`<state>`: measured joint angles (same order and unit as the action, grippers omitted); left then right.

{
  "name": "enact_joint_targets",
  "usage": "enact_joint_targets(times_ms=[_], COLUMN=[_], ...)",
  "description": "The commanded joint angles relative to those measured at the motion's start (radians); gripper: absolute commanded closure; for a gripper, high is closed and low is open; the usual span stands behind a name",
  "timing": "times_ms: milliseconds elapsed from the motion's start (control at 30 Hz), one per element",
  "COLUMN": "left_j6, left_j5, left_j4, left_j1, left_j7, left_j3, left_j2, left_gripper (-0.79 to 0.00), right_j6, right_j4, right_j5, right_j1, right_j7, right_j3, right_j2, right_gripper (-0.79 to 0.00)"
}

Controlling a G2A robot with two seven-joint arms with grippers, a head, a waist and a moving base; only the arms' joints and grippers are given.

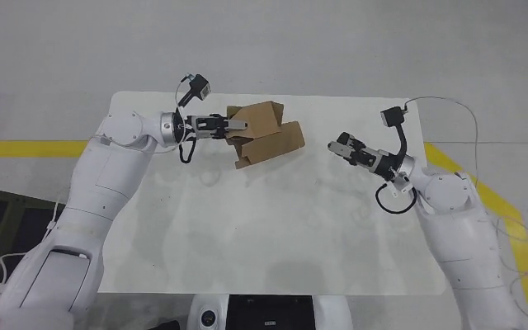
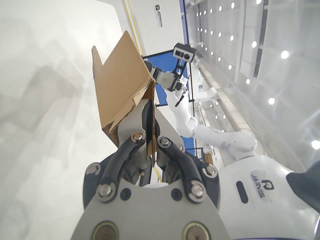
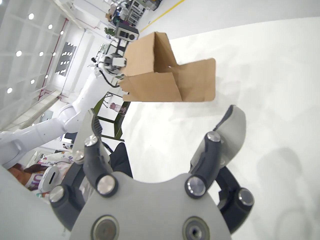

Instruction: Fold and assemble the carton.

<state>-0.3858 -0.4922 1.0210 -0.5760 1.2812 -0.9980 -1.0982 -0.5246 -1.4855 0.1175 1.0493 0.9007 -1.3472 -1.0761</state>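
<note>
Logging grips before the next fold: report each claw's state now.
Left claw: closed on the carton.
Right claw: open, holding nothing.

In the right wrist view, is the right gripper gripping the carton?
No, the right gripper is open and empty, apart from the carton, which the left gripper holds by an edge.
</note>
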Motion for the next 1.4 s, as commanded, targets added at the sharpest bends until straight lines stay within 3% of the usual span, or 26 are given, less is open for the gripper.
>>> enact_joint_targets(times_ms=[0,133,167,200,233,400,700,1367], left_j6=[-0.011,-0.038,-0.043,-0.039,-0.036,-0.023,-0.008,0.001], left_j5=[0.004,0.011,0.010,0.011,0.012,0.007,-0.037,-0.065], left_j4=[0.010,0.033,0.039,0.050,0.063,0.121,0.162,0.196], left_j1=[-0.004,-0.012,-0.015,-0.018,-0.022,-0.046,-0.079,-0.107], left_j7=[0.033,0.097,0.110,0.114,0.117,0.131,0.145,0.154], left_j3=[0.005,0.015,0.017,0.021,0.024,0.033,0.026,-0.001], left_j2=[0.000,0.001,0.001,0.001,0.001,0.007,0.019,0.035], left_gripper=[0.000,0.000,0.000,0.000,0.000,0.000,0.000,0.000], right_j6=[-0.027,-0.080,-0.091,-0.101,-0.108,-0.136,-0.136,-0.064], right_j4=[0.002,0.023,0.031,0.039,0.048,0.094,0.132,0.199], right_j5=[0.027,0.096,0.115,0.125,0.136,0.214,0.224,0.251], right_j1=[-0.016,-0.062,-0.073,-0.087,-0.101,-0.165,-0.210,-0.245], right_j7=[0.044,0.101,0.115,0.136,0.157,0.233,0.259,0.257], right_j3=[0.012,0.056,0.071,0.087,0.103,0.181,0.262,0.329], right_j2=[0.000,-0.005,-0.008,-0.009,-0.011,-0.024,-0.035,-0.048], right_gripper=[-0.785,-0.770,-0.588,-0.459,-0.397,-0.311,-0.305,-0.274])
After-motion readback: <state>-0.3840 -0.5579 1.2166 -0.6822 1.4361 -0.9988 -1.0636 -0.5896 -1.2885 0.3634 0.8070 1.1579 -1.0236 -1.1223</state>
